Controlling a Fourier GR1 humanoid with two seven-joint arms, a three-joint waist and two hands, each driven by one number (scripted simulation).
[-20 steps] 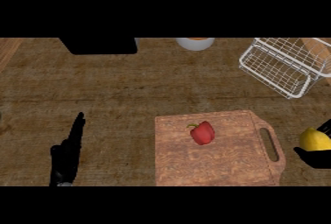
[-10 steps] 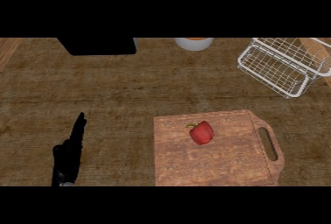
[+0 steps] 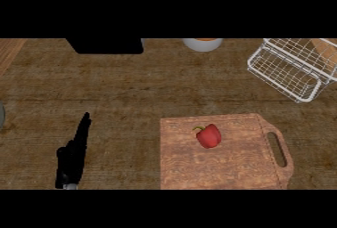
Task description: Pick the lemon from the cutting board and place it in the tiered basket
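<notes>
Left robot hand (image 3: 72, 156) rests lower left, fingers straight, holding nothing. Right robot hand out of frame. No lemon visible; cutting board (image 3: 230, 171) holds red pepper (image 3: 209, 136). Tiered basket (image 3: 293, 67) upper right, lemon not inside; placement pending.

The counter (image 3: 132, 93) is brown with a fine woven-looking grain. At lower right, the cutting board (image 3: 230, 167) is reddish-brown wood with swirling grain. On it lies a red bell pepper (image 3: 209, 136) with a yellow-green stem. The tiered basket (image 3: 293, 67) at upper right is white wire. At top centre stands a white cup (image 3: 203, 44) with an orange top. The left hand (image 3: 72, 156), lower left, is black.
</notes>
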